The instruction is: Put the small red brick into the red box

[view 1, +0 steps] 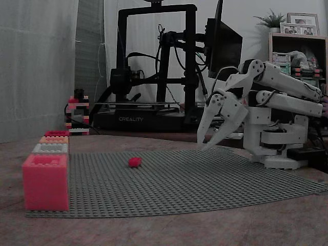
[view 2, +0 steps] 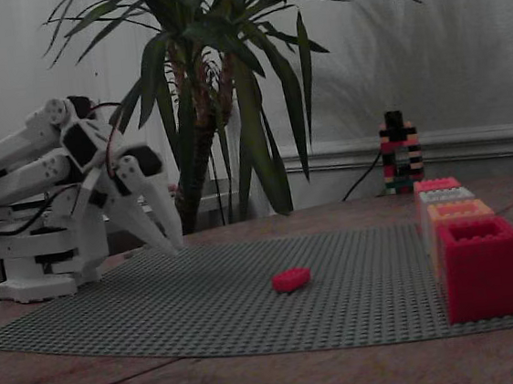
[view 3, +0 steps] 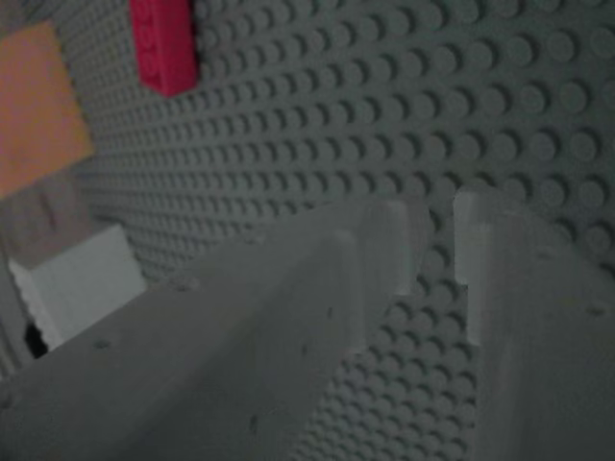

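Note:
The small red brick (view 1: 135, 162) lies alone on the grey studded baseplate (view 1: 205, 184), left of centre; in the other fixed view the brick (view 2: 290, 279) is near the middle. The red box (view 1: 45, 182) is a large open-topped block at the plate's front left corner, and the same box (view 2: 481, 265) shows at the right. My white gripper (view 1: 203, 145) hangs over the plate's far right part, well away from the brick, fingers a narrow gap apart and holding nothing. In the wrist view the brick (view 3: 163, 43) sits top left, beyond the fingertips (view 3: 437, 240).
Behind the red box stand an orange box (view 1: 54, 139), a white box (view 1: 50, 148) and another red one (view 1: 56, 133) in a row along the plate's edge. A small brick tower (view 1: 77, 114) and a 3D printer (view 1: 154, 66) stand beyond the plate. A potted plant (view 2: 219, 95) rises behind.

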